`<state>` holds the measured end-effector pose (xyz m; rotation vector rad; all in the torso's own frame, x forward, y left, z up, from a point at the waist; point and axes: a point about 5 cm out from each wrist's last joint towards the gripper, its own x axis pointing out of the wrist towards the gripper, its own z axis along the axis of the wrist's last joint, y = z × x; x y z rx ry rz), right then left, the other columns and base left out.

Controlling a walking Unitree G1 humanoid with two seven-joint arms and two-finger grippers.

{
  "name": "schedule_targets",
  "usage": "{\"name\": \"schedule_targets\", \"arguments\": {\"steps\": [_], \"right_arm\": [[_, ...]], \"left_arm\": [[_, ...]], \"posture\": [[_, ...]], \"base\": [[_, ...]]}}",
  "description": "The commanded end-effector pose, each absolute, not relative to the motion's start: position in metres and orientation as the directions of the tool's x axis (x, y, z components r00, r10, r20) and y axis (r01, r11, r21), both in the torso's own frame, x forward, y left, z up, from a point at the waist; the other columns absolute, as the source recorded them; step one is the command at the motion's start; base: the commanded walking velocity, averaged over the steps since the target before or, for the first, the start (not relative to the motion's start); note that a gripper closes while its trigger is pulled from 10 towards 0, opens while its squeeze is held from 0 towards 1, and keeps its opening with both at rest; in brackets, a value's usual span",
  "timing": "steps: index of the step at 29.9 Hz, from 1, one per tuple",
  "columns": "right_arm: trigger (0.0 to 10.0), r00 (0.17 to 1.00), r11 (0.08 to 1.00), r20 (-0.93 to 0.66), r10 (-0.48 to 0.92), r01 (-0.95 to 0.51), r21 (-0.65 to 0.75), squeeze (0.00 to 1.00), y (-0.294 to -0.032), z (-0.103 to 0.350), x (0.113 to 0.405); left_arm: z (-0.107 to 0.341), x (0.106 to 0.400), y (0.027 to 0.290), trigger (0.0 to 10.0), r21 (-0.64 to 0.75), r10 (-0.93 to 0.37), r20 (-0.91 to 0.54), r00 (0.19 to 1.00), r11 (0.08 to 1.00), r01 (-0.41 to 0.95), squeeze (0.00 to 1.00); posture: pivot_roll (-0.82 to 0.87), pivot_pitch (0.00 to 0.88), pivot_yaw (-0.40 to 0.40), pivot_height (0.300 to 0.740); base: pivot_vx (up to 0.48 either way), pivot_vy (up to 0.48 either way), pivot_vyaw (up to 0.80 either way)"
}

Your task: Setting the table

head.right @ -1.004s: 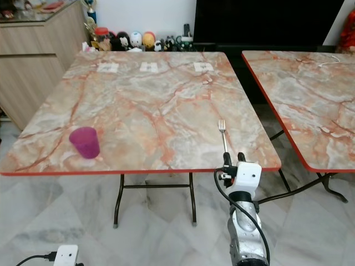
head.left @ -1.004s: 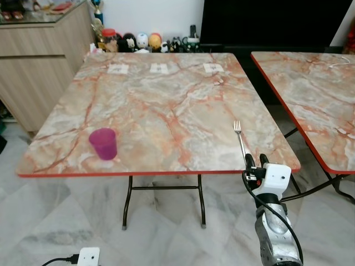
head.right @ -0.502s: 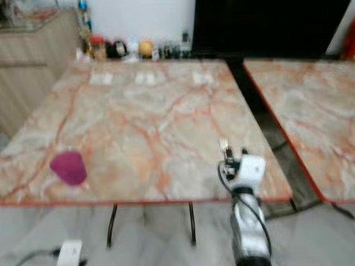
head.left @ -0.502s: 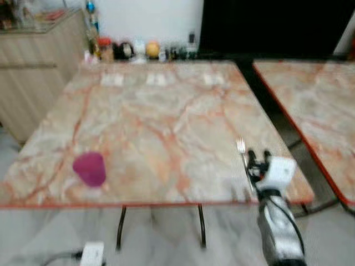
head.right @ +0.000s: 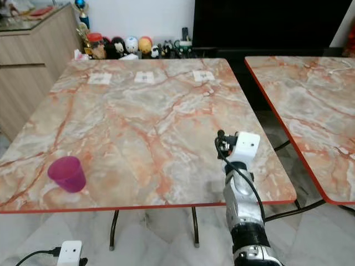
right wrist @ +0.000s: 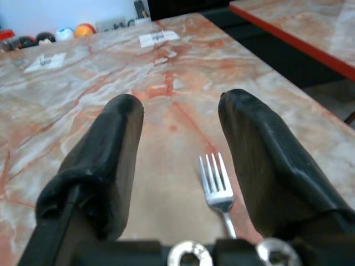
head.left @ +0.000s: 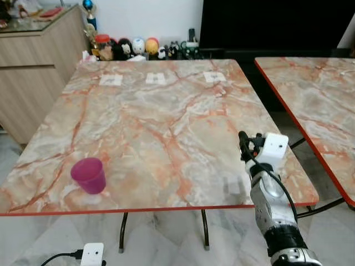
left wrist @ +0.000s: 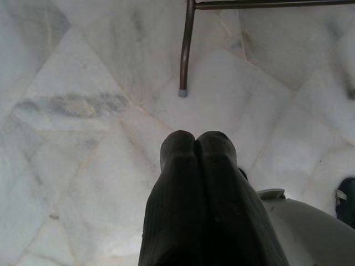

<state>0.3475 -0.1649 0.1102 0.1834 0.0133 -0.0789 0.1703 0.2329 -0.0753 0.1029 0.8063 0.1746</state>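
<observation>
The fork point(right wrist: 217, 190) lies flat on the marble-patterned table point(head.left: 155, 127), its tines pointing away from the wrist, in the gap between the two spread black fingers point(right wrist: 105, 160) of the right gripper point(right wrist: 180, 138); it sits nearer one finger than the other, and neither finger can be seen touching it, so the gripper is released and holds nothing. From the head views the right gripper point(head.left: 248, 143) hovers over the table's right side near the front edge. A purple cup point(head.left: 89, 175) stands upright well apart, near the front left corner. Three small white labels point(head.left: 156, 78) lie along the far edge; their print is too small to read. The left gripper point(left wrist: 195, 145) hangs over the tiled floor point(left wrist: 83, 83), its fingers pressed together on nothing.
</observation>
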Motion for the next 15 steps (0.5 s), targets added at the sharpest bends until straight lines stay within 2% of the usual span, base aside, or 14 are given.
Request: {"name": "schedule_targets", "arguments": {"steps": [1, 4, 15], "right_arm": [[10.0, 0.988, 0.978, -0.107, -0.108, 0.125, 0.169, 0.0, -0.17, 0.102, 0.348], [10.0, 0.972, 0.973, -0.194, -0.135, 0.168, 0.161, 0.0, -0.175, 0.093, 0.347], [10.0, 0.943, 0.964, -0.275, -0.188, 0.231, 0.133, 0.0, -0.192, 0.072, 0.326]], "left_arm": [[-0.077, 0.166, 0.235, 10.0, 0.154, 0.204, -0.721, 0.662, 0.979, -0.134, 0.0], [-0.078, 0.165, 0.235, 10.0, 0.153, 0.204, -0.722, 0.661, 0.979, -0.135, 0.0], [-0.08, 0.159, 0.234, 10.0, 0.153, 0.195, -0.733, 0.652, 0.981, -0.122, 0.0]], "posture": [[-0.01, 0.0, -0.006, 0.74], [0.0, 0.0, -0.007, 0.74], [-0.02, 0.0, -0.002, 0.74]], "base": [[0.0, 0.0, 0.0], [0.0, 0.0, 0.0], [0.0, 0.0, 0.0]]}}
